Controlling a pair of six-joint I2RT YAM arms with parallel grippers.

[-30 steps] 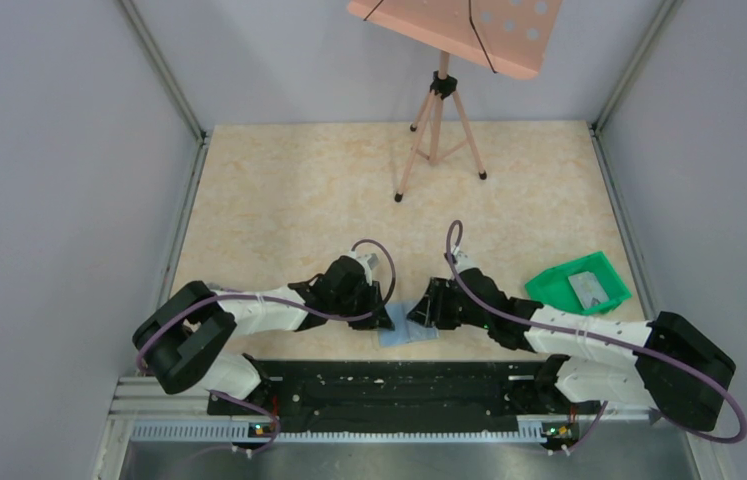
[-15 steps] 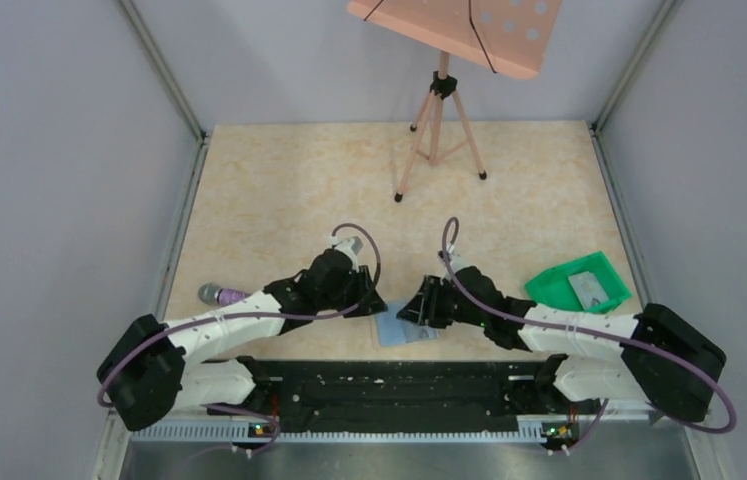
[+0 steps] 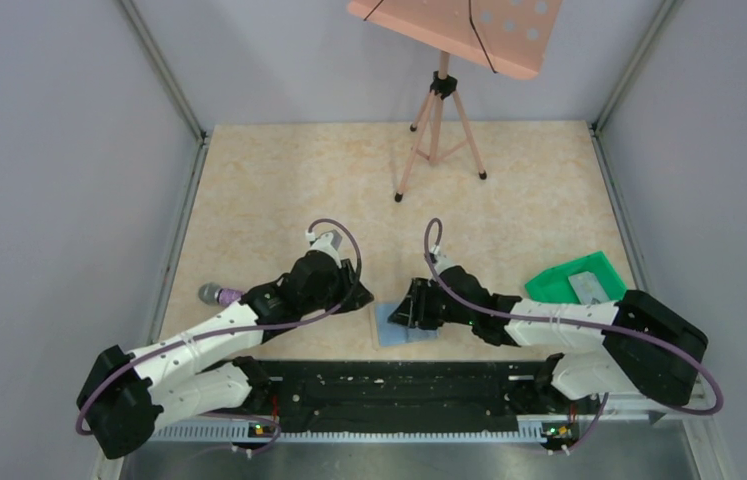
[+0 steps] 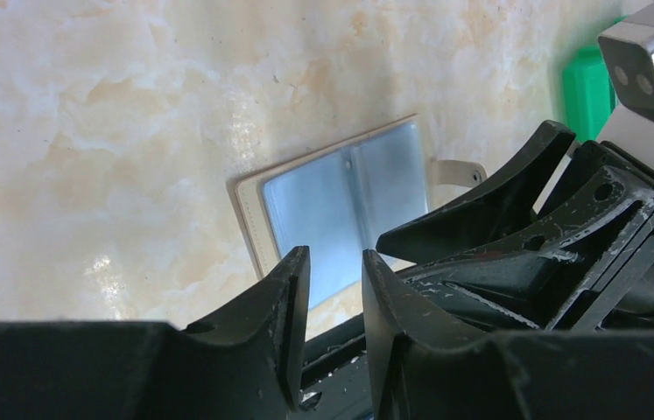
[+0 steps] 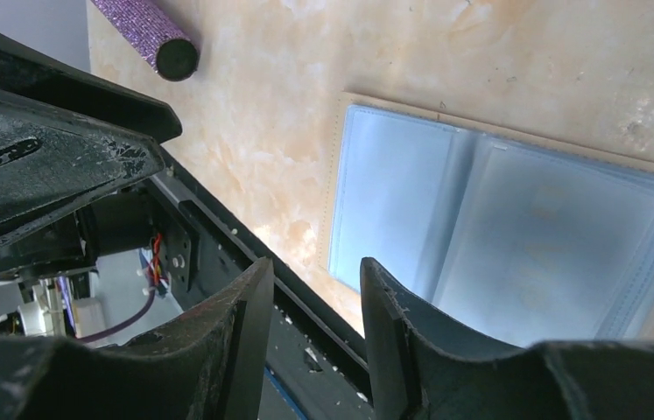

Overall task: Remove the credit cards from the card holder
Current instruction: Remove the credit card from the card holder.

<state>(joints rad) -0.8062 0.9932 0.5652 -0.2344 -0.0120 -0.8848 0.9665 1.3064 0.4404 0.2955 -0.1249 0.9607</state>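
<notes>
Cream marbled tabletop, grey walls around. Card holder open flat near front edge. Left gripper, right gripper: fingers apart, empty.

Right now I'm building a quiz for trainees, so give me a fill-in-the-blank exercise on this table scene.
The card holder lies ___ on the table, its blue panels facing up.
One credit card lies in the ___ tray.
The purple microphone lies to the ___ of the card holder.
Missing words: open; green; left.
</notes>
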